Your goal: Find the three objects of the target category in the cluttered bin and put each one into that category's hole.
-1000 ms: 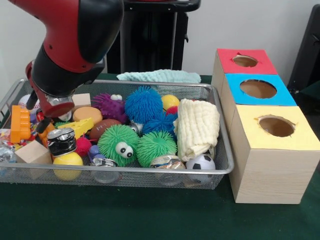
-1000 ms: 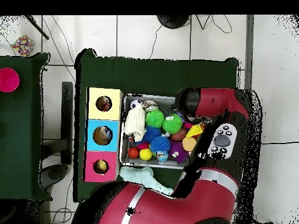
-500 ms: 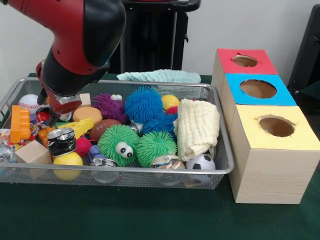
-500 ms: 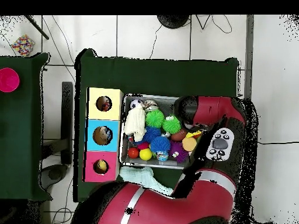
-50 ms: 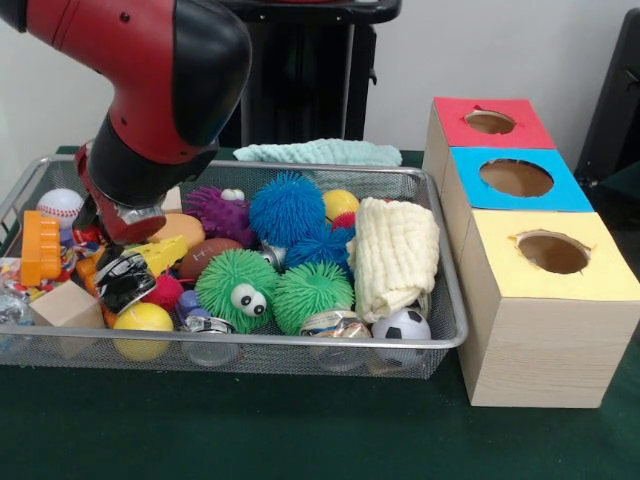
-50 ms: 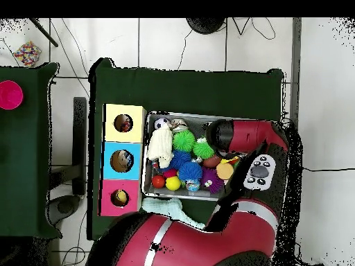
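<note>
You have open room above the three box holes: red (image 5: 490, 122), blue (image 5: 516, 177) and yellow (image 5: 553, 252). The wire bin (image 5: 440, 345) is packed edge to edge, with the arm (image 5: 165, 110) blocking its left end and the folded cloth (image 5: 396, 255) crowding the right.

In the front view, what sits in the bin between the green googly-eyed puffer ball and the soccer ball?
A second green puffer ball without eyes, with a metal can just below it, shown in the front view.
</note>
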